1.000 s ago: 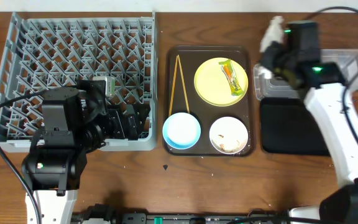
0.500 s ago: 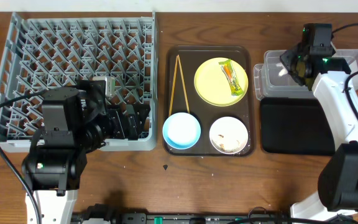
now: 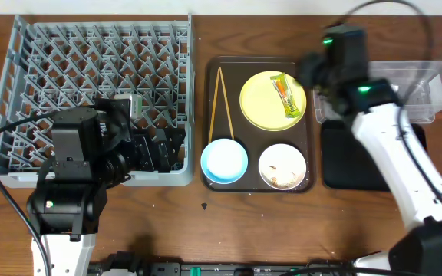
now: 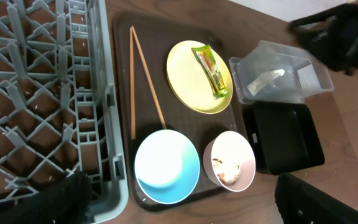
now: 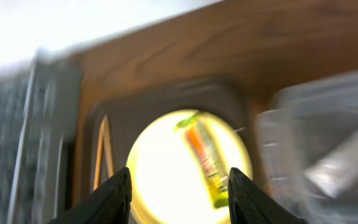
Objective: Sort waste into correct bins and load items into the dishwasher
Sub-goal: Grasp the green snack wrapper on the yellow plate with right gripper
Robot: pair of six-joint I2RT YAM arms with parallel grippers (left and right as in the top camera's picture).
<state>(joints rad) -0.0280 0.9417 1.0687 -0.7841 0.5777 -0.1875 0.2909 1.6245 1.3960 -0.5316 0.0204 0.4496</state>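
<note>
While the right gripper point(image 5: 179, 175) hangs above the far right corner of the brown serving tray point(image 3: 229, 67), its fingers point(image 5: 114, 199) are partly open with nothing between them; the wrist view is badly blurred. Below it lies the yellow plate point(image 3: 271, 103), with the green-and-orange snack wrapper point(image 3: 285, 94) lying on its right half. The chopsticks point(image 3: 219, 107) lie along the serving tray's left side, the light-blue bowl point(image 3: 224, 161) sits at its near left corner, and the white bowl point(image 3: 282, 166) beside it holds the pale food scraps point(image 4: 225, 167).

Just right of the serving tray stands the clear tub point(image 3: 424, 88), with the crumpled white wrapper point(image 4: 263, 79) inside it. The black tray point(image 3: 344, 169) lies against the tub's near side. The right arm crosses above both bins.

The grey dish rack point(image 3: 90, 69) fills the left of the table. The left gripper point(image 3: 158, 149) hovers over its near right corner, fingers parted and holding nothing.

Everything rests on a brown wooden table point(image 3: 206, 230) with a small dark speck point(image 3: 204, 205) near the front. A pale wall runs along the far edge.
</note>
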